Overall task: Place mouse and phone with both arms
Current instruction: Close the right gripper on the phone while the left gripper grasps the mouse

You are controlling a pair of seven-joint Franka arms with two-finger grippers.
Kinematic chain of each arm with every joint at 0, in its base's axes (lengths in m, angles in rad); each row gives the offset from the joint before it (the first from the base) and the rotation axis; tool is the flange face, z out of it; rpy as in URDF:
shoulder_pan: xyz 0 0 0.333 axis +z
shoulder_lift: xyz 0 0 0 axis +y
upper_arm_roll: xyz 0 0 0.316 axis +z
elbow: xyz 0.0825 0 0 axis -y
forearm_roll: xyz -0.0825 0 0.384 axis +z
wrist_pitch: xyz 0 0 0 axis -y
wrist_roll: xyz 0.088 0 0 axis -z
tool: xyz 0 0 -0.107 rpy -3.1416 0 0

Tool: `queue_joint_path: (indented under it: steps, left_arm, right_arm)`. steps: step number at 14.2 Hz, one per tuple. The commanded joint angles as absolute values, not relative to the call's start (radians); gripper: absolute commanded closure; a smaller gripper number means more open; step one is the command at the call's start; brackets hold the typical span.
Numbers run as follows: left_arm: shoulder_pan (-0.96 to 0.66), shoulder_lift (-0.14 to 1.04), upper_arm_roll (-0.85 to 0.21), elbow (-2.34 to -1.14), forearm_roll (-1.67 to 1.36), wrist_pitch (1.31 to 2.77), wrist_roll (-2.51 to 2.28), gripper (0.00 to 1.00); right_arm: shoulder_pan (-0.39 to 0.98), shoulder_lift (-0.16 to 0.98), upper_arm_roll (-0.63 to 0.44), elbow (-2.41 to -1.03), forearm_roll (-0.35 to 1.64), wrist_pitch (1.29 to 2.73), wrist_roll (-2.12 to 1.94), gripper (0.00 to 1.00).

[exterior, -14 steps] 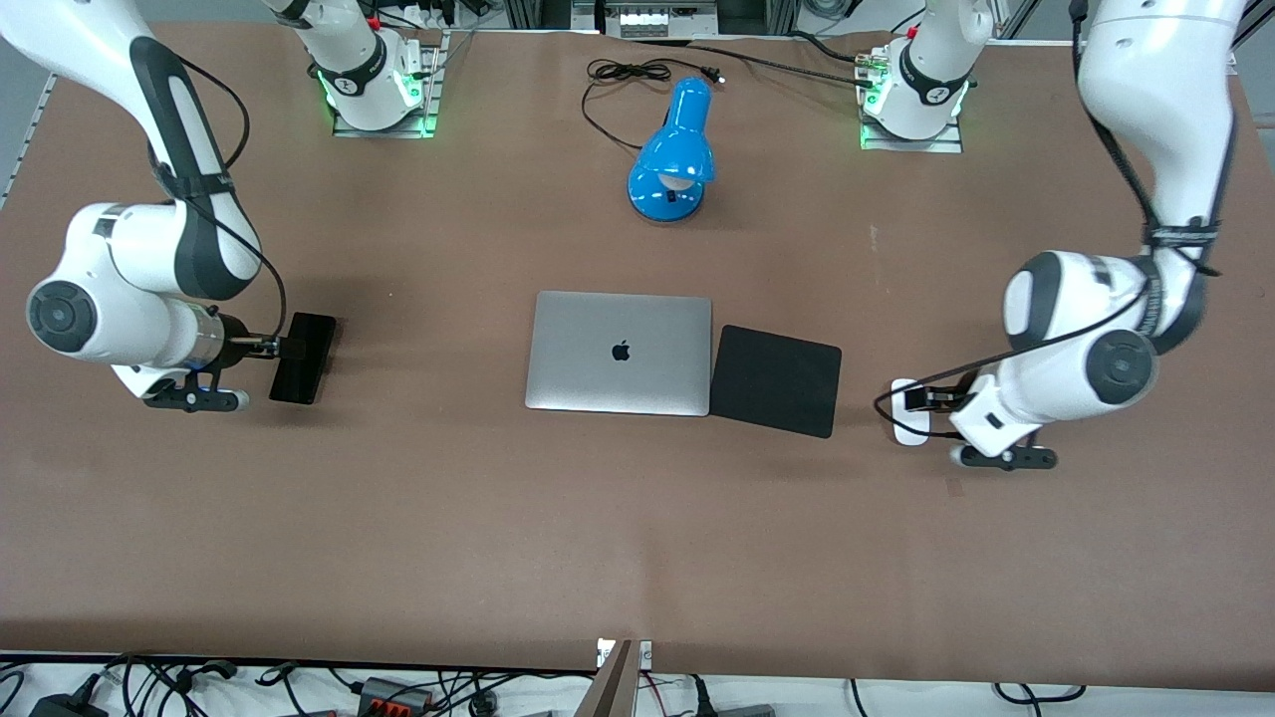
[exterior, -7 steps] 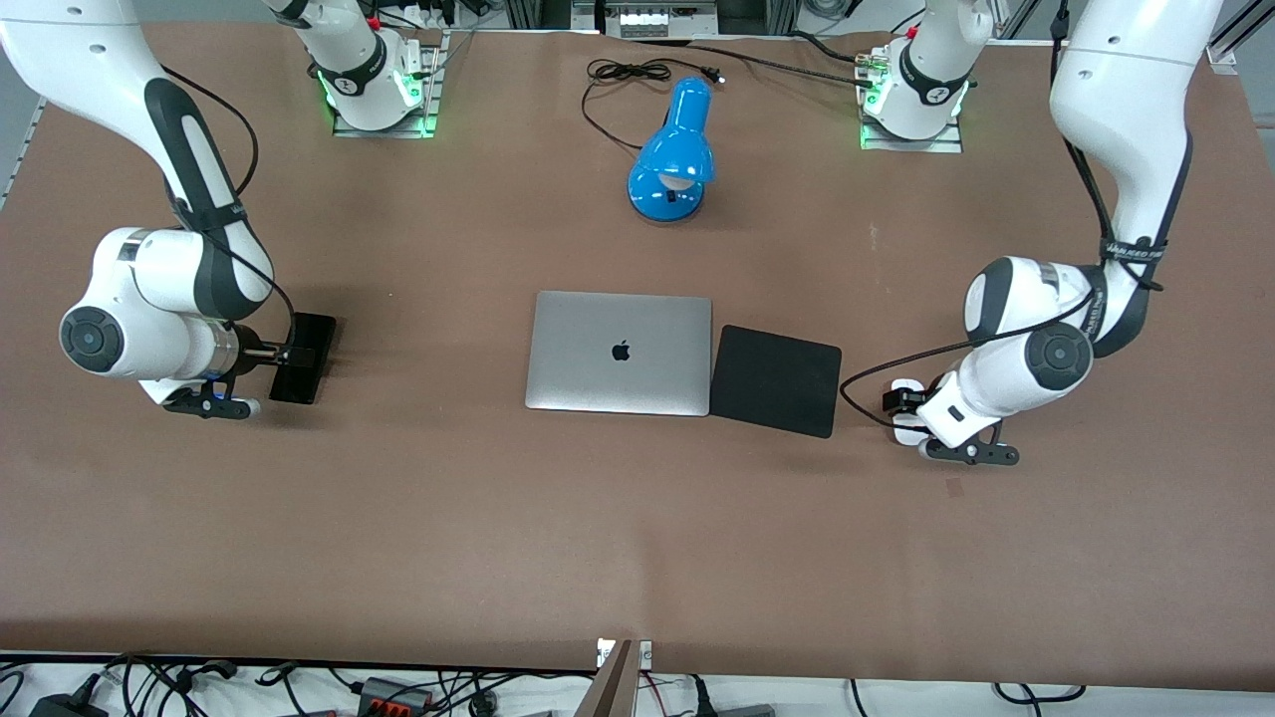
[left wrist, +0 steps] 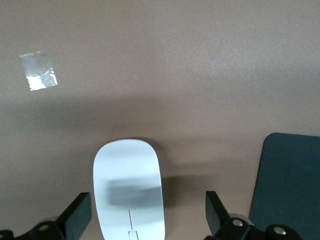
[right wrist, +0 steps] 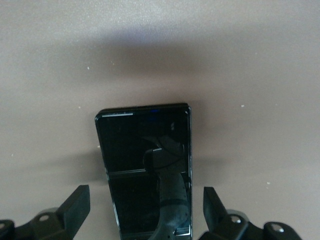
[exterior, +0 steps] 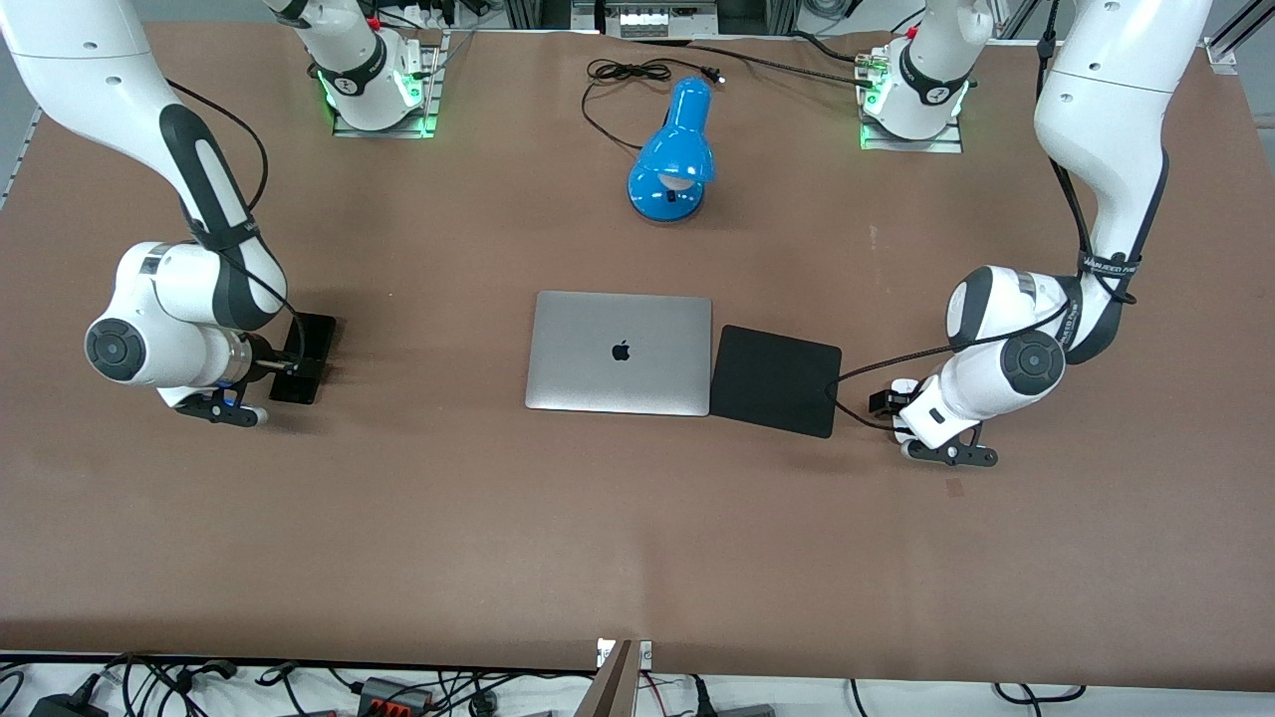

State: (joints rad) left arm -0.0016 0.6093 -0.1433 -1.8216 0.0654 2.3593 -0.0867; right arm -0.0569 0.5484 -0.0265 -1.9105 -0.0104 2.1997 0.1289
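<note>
Left tool (left wrist: 145, 220): spread wide, astride the mouse (left wrist: 130, 187) on the desk (exterior: 637, 518).
Right tool (right wrist: 145, 215): spread, astride the phone (right wrist: 145, 170).

We see the phone (right wrist: 145, 170) flat on the brown table (right wrist: 250, 60), glossy face up, our right gripper (right wrist: 145, 212) spread wide over it, one finger (right wrist: 75, 207) past each long edge, neither touching it
</note>
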Motion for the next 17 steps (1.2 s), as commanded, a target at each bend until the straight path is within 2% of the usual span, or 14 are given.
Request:
queue_joint_path:
  steps: [1,6,10,15,17]
  left_arm:
    - [0.003,0.607,-0.143,-1.83,0.092,2.376,-0.078,0.0]
    - [0.011,0.627,-0.143,-1.83,0.092,2.378,-0.078,0.0]
    - [0.014,0.634,-0.138,-1.829,0.092,2.378,-0.078,0.0]
    - [0.014,0.637,-0.137,-1.829,0.092,2.378,-0.078,0.01]
    - [0.014,0.635,-0.135,-1.829,0.092,2.378,-0.078,0.09]
  right_arm:
    - [-0.063,0.54,-0.02,-1.93,-0.014,2.226,0.152,0.0]
    - [-0.061,0.543,-0.02,-1.94,-0.011,2.244,0.153,0.0]
    - [-0.054,0.528,-0.02,-2.022,-0.011,2.353,0.169,0.0]
    - [-0.055,0.532,-0.018,-2.022,-0.011,2.359,0.172,0.0]
    - [-0.055,0.531,-0.018,-2.028,-0.011,2.358,0.169,0.0]
